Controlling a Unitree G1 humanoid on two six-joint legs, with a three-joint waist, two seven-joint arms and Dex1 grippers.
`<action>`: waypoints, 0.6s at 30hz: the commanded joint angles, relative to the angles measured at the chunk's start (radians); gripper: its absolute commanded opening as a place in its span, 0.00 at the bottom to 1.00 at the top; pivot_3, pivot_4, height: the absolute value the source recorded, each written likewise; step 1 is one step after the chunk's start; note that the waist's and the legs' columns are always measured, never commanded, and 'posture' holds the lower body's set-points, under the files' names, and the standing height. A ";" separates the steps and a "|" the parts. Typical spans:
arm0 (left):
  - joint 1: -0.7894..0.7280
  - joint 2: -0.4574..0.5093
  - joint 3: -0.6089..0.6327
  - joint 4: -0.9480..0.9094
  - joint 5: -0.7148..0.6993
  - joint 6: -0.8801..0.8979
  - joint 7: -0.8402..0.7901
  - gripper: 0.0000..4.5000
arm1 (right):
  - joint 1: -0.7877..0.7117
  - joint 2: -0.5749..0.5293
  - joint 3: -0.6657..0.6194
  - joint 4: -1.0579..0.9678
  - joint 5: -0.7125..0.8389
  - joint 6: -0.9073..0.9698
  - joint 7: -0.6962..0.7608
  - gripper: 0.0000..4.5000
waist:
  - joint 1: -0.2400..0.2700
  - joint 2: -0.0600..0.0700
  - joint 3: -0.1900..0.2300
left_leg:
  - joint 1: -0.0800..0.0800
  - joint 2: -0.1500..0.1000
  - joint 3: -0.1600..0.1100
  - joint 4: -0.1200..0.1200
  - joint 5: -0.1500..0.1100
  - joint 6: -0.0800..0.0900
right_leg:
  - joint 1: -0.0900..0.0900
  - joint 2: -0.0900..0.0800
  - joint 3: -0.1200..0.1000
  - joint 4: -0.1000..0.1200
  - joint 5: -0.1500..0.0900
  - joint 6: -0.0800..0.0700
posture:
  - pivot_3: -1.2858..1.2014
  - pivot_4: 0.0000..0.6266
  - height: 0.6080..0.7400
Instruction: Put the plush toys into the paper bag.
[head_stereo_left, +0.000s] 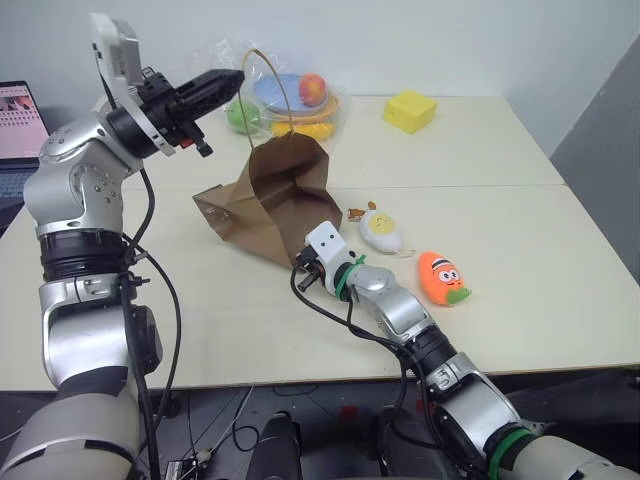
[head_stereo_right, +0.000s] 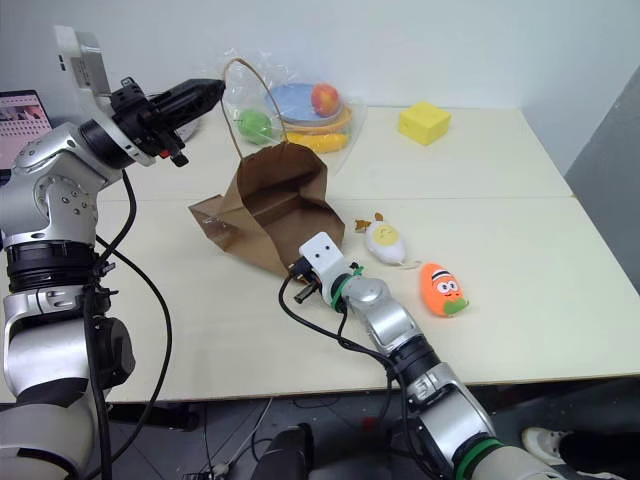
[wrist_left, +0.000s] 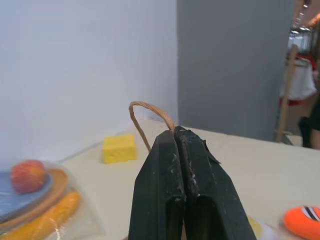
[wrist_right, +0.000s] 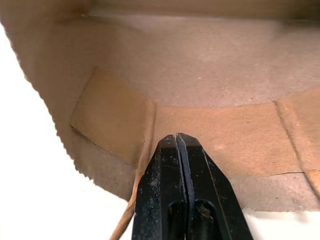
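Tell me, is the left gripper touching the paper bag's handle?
Touching: in the left wrist view the shut left gripper pinches the handle of the paper bag.

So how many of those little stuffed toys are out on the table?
2. The white egg toy lies just right of the paper bag; the orange carrot toy lies beside it, nearer the table's front edge. Neither is in the bag, as far as its inside shows.

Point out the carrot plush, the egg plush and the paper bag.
carrot plush (head_stereo_left: 441, 276), left eye view, on its orange face.
egg plush (head_stereo_left: 381, 230), left eye view, on its yellow centre.
paper bag (head_stereo_left: 245, 215), left eye view, on its brown outer side wall.
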 joint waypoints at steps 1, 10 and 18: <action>-0.023 0.013 0.046 -0.052 -0.053 0.004 0.010 0.00 | 0.006 0.000 -0.030 0.028 -0.020 0.046 -0.045 0.00 | 0.000 0.000 0.000 | 0.000 0.000 0.000 0.000 0.000 0.000 | 0.000 0.000 0.000 0.000 0.000 0.000 | 0.52 0.24 1.00; 0.110 0.023 -0.049 -0.251 -0.104 0.129 -0.081 0.00 | 0.009 0.013 -0.105 -0.095 0.061 0.052 0.012 0.00 | 0.003 0.000 0.000 | 0.000 0.000 0.000 0.000 0.000 0.000 | 0.001 0.000 0.000 0.000 0.000 0.000 | 0.52 0.24 1.00; 0.191 0.043 -0.109 -0.318 -0.114 0.166 -0.158 0.00 | 0.059 -0.069 -0.123 -0.467 0.199 0.107 0.182 0.04 | 0.001 0.000 0.000 | -0.002 0.000 0.000 0.000 0.000 0.000 | -0.002 0.000 0.000 0.000 0.000 0.000 | 0.52 0.24 1.00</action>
